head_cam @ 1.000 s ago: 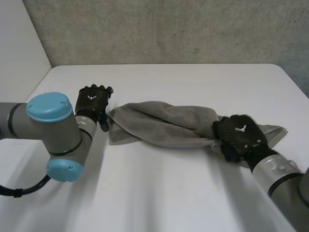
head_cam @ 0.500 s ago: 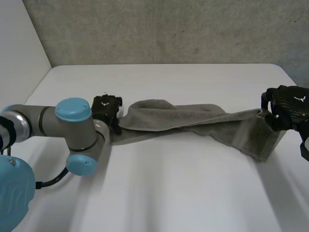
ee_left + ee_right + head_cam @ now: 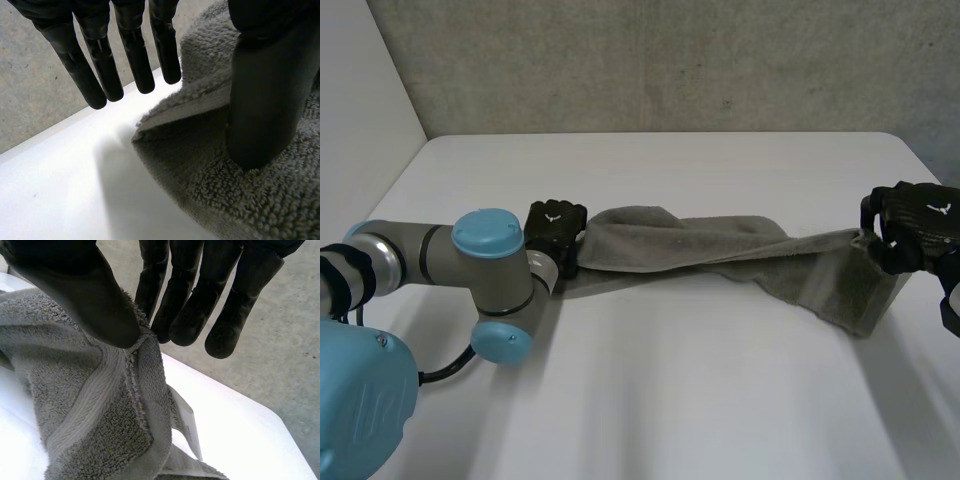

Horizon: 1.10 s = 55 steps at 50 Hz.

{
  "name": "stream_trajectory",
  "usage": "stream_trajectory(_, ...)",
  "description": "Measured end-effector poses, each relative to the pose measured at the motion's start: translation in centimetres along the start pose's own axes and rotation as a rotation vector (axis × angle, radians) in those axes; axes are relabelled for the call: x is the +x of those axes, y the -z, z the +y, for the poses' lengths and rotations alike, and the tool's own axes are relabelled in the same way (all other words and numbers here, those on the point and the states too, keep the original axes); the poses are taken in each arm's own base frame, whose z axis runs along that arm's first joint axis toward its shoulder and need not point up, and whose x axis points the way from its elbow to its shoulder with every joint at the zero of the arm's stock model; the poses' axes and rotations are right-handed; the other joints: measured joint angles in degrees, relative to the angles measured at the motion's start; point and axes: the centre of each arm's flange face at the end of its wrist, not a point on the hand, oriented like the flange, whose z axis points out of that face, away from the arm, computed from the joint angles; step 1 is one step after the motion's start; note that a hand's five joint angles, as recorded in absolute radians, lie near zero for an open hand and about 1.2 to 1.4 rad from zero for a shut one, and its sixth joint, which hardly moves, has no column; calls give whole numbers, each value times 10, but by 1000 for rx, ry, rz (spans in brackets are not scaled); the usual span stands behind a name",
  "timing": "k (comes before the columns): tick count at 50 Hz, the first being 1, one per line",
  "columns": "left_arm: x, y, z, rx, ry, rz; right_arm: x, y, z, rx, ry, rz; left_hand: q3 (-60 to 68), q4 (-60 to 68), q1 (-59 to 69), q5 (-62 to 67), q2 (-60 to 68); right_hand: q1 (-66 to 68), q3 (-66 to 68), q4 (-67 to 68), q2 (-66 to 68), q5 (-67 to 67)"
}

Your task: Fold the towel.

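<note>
The towel [image 3: 720,252] lies pulled out into a long, half-twisted band across the middle of the table [image 3: 650,400]. Its long axis runs side to side, straight from one hand to the other. It is bunched and rolled over itself along the middle, and it widens into a loose flap at its right end.

That right end is up off the table. The right hand [image 3: 910,225] sits at the towel's upper right corner with the hem pinched between its thumb and its fingertips [image 3: 185,325]. The flap hangs below the pinch, with a white label [image 3: 182,420] dangling from the edge.

At the towel's left end, the left hand [image 3: 555,222] is relaxed rather than gripping. Its thumb rests down on the pile just inside the corner. Its fingers [image 3: 135,60] are straight and spread, hovering just past the towel's corner over bare table.

As I read it, the left hand can take the other corner, so both hands can lift and spread the towel before any fold. Only the right hand has a real hold so far. The twisted middle probably wants flattening first.
</note>
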Motion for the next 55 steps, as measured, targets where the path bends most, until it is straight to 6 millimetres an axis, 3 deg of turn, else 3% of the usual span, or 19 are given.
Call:
stream_trajectory(20,-2,-2,-8,22,3,-6,17,-3,-4,10,0,62,35,36,37,50,37,0,0,5,0,0)
stream_trajectory(24,-1,-2,-5,18,4,-4,18,-4,-4,11,0,64,157,157,155,167,153,0,0,5,0,0)
stream_trajectory(27,-1,-3,-4,17,7,-3,18,-4,-4,12,0,64,400,393,397,400,394,0,0,5,0,0)
stream_trajectory(29,-2,-3,-5,18,10,-3,18,-4,-4,13,0,65,466,464,435,462,457,0,0,5,0,0)
stream_trajectory(34,-6,-2,-13,32,16,-13,19,-5,-9,26,4,67,482,470,435,467,460,0,0,5,0,0)
stream_trajectory(40,-25,10,-58,111,24,-51,23,-6,-35,77,20,69,483,470,435,467,461,0,0,5,3,0)
stream_trajectory(42,-35,18,-80,152,27,-72,25,-5,-52,105,32,71,484,470,435,467,461,0,0,5,3,0)
stream_trajectory(44,-50,33,-112,211,30,-101,28,-1,-78,141,49,71,485,470,435,467,461,0,0,5,3,0)
stream_trajectory(50,-71,79,-174,341,31,-144,32,13,-138,197,94,59,485,470,436,467,463,0,0,5,3,2)
stream_trajectory(55,-79,120,-214,441,27,-163,31,23,-170,202,143,44,486,470,436,468,464,0,0,5,3,5)
